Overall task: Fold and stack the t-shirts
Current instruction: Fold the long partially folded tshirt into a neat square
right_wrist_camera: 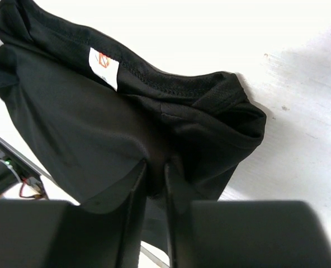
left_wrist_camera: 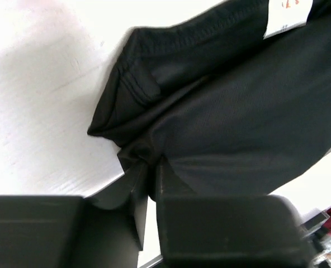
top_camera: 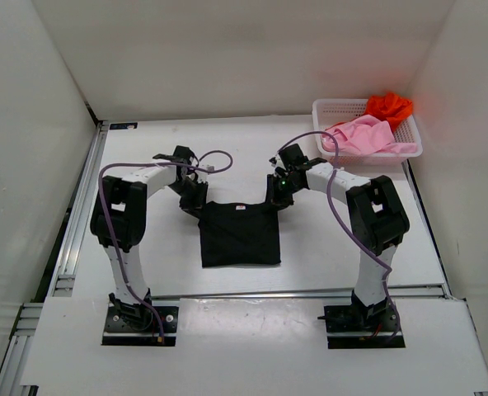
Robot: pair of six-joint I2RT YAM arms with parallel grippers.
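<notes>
Bright, even light; plain white walls enclose a flat white table (metal rails along its left edge).

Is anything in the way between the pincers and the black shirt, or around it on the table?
Nothing visible. The left pincer and right pincer each already pinch a far corner of the black shirt. The basket holding the pink shirt and orange shirt stands apart at the far right.

Bright, even light from above makes the white table almost glare in both my wrist views, the black t-shirt shows little detail, and my right fingers near the lens are dark and blurred.
</notes>
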